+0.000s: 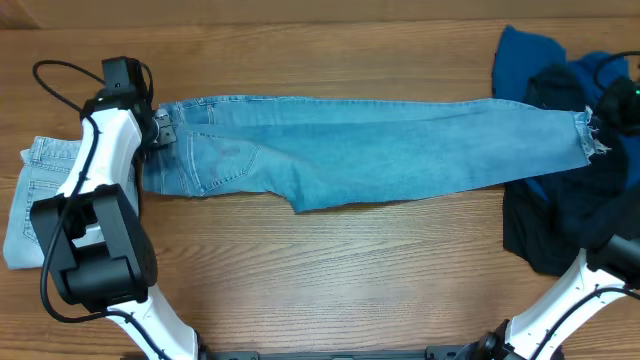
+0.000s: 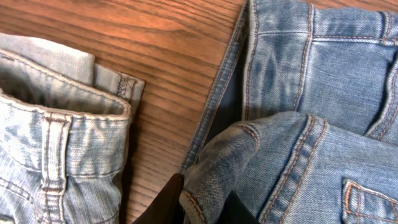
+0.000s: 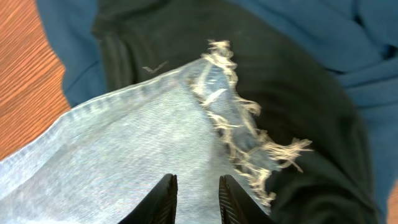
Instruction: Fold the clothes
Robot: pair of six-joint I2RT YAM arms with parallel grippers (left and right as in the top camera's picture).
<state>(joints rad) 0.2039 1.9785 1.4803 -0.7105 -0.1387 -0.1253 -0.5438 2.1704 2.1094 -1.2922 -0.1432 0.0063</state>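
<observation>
Seemed mid-straightening before the first fold: pinched the waistband (image 2: 217, 155) of the jeans (image 1: 370, 145) tight in the left gripper (image 2: 202, 208), hung the right gripper (image 3: 198, 196) narrowly parted over the leg, no grip there yet. Lay stretched lengthwise from fingers to fingers, frayed hem (image 3: 249, 137) just beyond the right pair; called next for gripping the frayed hem with the right gripper.
</observation>
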